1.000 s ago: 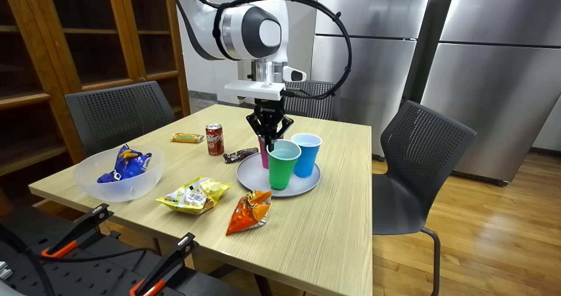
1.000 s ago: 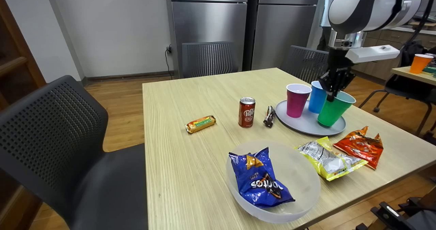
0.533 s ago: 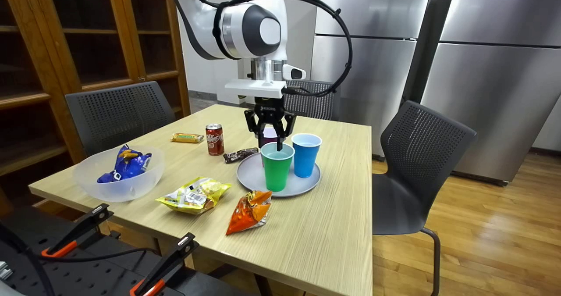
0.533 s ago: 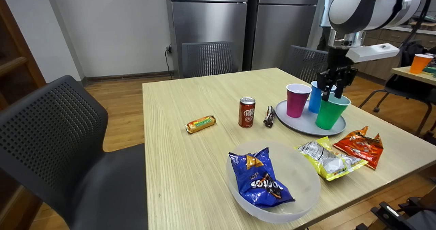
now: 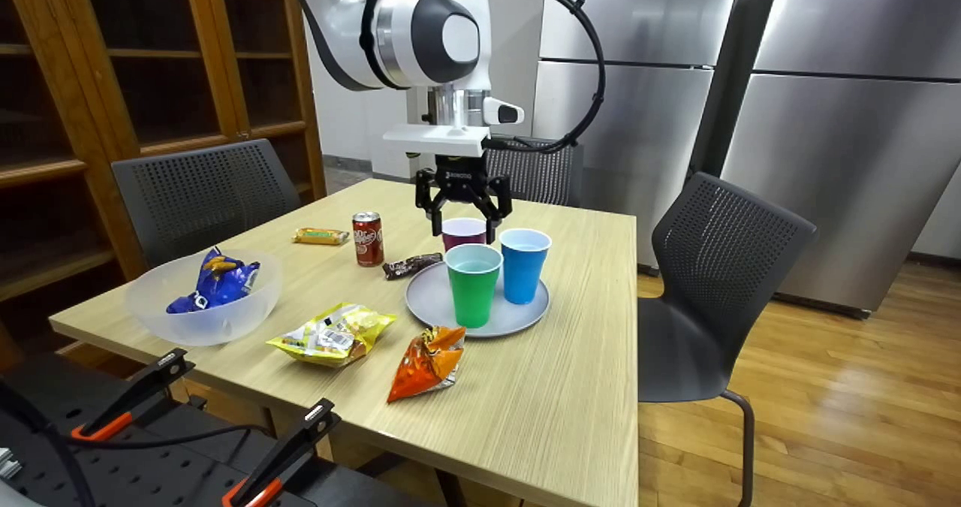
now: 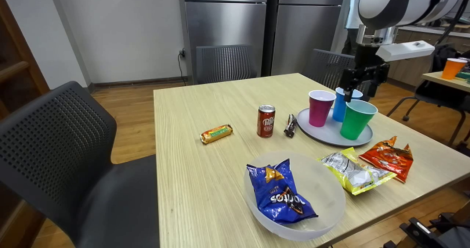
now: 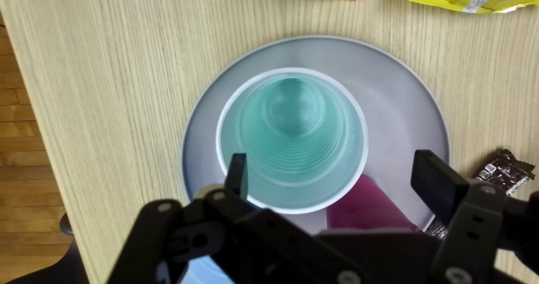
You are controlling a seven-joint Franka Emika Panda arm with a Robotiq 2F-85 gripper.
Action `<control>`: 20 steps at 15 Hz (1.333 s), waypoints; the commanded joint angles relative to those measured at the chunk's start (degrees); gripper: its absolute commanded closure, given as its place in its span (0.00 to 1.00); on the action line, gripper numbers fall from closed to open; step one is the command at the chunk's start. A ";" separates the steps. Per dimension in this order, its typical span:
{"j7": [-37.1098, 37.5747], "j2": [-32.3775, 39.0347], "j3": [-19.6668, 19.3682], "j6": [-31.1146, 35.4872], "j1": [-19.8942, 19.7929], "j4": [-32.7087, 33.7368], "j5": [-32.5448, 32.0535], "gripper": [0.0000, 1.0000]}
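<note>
A green cup (image 5: 474,289) stands upright on a grey plate (image 7: 400,103), with a magenta cup (image 6: 319,110) and a blue cup (image 5: 523,270) beside it. My gripper (image 5: 463,232) hangs over the cups in both exterior views, its jaws spread wide and holding nothing. From the wrist view, the gripper (image 7: 330,168) looks down past the green cup's white rim (image 7: 365,136). One finger (image 7: 238,174) overlaps that rim in the picture; the second lies out over the plate. Part of the magenta cup (image 7: 364,210) shows below, the rest hidden by the gripper body.
Around the plate lie an orange-red snack bag (image 5: 428,364), a yellow bag (image 5: 334,334) and a dark wrapped bar (image 6: 290,126). Farther off are a soda can (image 6: 266,121), a gold-wrapped bar (image 6: 216,134) and a translucent bowl (image 6: 328,189) holding a blue chip bag (image 6: 281,193).
The jaws have gone from nearly closed at the green cup's rim to wide apart, and the gripper has risen. The green cup, tilted before, has settled upright on the plate.
</note>
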 commanded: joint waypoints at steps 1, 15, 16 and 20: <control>-0.56 -4.80 0.60 0.51 -0.42 -4.33 -0.64 0.00; -5.26 -15.07 -0.45 2.06 -1.48 -19.96 -1.56 0.00; -6.35 -14.90 -0.49 1.78 -1.69 -20.36 -1.36 0.00; -10.93 -13.03 -0.97 1.32 -2.48 -20.44 -1.38 0.00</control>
